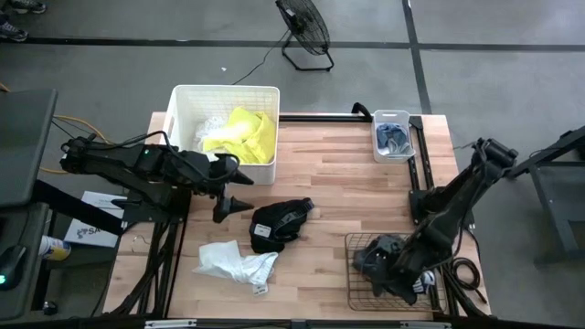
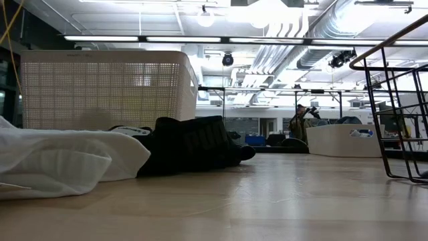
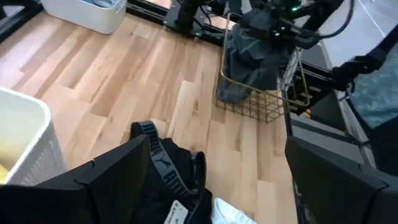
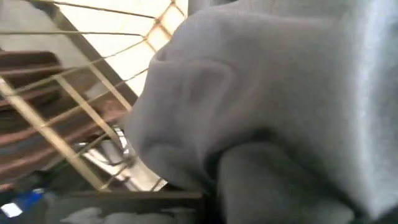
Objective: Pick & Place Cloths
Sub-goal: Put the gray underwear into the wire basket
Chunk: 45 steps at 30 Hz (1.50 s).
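A black cloth with white print (image 1: 279,222) lies bunched on the table's middle; it also shows in the low view (image 2: 194,144). A white cloth (image 1: 233,262) lies crumpled near the front edge. A neon yellow cloth (image 1: 245,132) lies in the white tub (image 1: 183,100). My left gripper (image 1: 239,192) hovers open just left of the black cloth (image 3: 168,174), touching nothing. My right gripper (image 1: 402,274) is down in the brown wire basket (image 1: 361,292), at a dark grey cloth (image 3: 249,62) that fills its wrist view (image 4: 261,93).
A small white tray (image 1: 377,146) with grey-blue socks (image 1: 394,135) stands at the back right. The tub stands at the back left. Bare wood lies between the black cloth and the basket. A floor fan (image 1: 304,27) stands beyond the table.
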### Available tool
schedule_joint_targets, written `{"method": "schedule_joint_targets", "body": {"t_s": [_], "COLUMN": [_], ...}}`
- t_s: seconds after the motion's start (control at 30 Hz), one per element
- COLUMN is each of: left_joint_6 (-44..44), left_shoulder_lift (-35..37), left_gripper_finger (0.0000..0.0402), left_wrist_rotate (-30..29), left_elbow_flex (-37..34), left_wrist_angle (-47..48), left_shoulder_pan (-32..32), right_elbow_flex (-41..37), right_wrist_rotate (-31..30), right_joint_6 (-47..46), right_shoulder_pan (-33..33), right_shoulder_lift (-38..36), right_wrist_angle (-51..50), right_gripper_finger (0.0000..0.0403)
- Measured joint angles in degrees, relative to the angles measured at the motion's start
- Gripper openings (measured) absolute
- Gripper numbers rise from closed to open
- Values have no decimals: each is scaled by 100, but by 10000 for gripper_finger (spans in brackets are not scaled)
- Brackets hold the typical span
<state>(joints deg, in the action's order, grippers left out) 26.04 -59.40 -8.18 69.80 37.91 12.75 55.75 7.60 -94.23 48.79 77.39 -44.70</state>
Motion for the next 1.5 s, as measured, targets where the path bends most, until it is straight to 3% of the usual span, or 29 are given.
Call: {"method": "schedule_joint_targets", "body": {"t_s": [0.53,0.9,1.07,1.5], "left_joint_6": [-26,-24,-24,-22], "left_shoulder_lift": [0,0,0,0], "left_gripper_finger": [368,368,368,368], "left_wrist_rotate": [83,81,78,65], "left_elbow_flex": [0,0,0,0], "left_wrist_angle": [2,0,-2,-2], "left_shoulder_pan": [2,0,1,0], "right_elbow_flex": [0,0,0,0], "right_wrist_rotate": [-16,-209,-214,-159], "right_joint_6": [2030,4038,4485,4596], "right_shoulder_pan": [-1,-15,-102,-143], "right_shoulder_lift": [1185,1542,1594,1593], "right_wrist_angle": [-223,-247,-306,-293], "right_gripper_finger": [16,23,20,115]}}
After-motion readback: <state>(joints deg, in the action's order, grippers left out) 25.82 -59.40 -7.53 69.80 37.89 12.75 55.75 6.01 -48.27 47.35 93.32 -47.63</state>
